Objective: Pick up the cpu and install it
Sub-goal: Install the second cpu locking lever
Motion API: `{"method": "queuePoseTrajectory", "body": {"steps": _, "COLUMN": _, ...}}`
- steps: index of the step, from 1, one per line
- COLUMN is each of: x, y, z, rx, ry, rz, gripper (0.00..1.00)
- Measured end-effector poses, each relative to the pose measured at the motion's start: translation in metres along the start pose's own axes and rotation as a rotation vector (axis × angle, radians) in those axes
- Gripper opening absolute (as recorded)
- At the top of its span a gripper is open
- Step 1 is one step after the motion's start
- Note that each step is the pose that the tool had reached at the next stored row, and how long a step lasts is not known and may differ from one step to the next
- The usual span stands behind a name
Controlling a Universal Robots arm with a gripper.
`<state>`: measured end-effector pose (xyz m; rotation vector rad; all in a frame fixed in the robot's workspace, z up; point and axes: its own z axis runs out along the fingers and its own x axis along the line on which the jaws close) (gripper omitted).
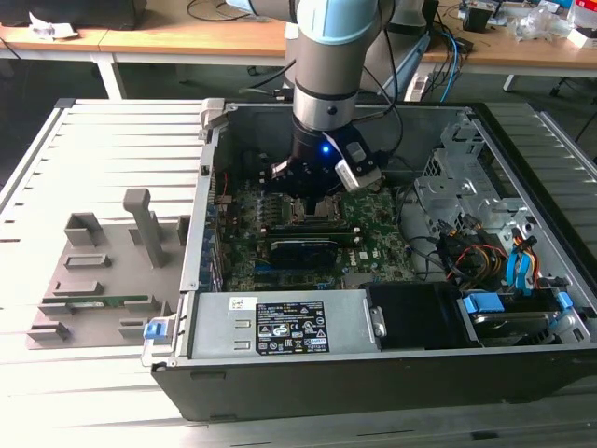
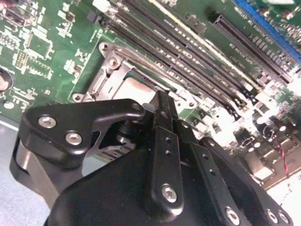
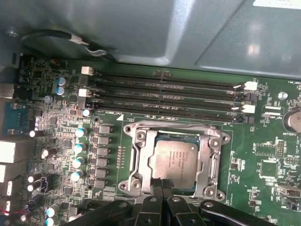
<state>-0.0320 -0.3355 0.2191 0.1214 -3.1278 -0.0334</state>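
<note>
Case: a black computer case is lying open on a slatted table, its board facing up.

Arm: a grey and pale blue arm is reaching down into the case from above, with a blue light glowing near its wrist.

Fixture: a grey block with upright posts is sitting on the table, beside the case on the exterior view's left.

Board: a green board is lining the case floor; four long dark memory slots are running just beside the socket.

Socket: a metal frame is surrounding the cpu on all sides.

Gripper: black fingers are hovering directly over the socket, with tips standing together at the near edge of the cpu and no gap visible between them; nothing is showing in their grip.

Cpu: the silver-grey chip is lying flat inside the socket, and in the second wrist view its pale top is peeking out beyond the fingers.
</note>
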Motion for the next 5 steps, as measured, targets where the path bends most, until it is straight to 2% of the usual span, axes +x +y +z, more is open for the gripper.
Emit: {"method": "queuePoseTrajectory", "body": {"steps": 5, "x": 0.0001, "y": 0.0000, "z": 0.0000, "rx": -0.0001, "ry": 0.0000, "rz": 0.000, "gripper": 0.11}}
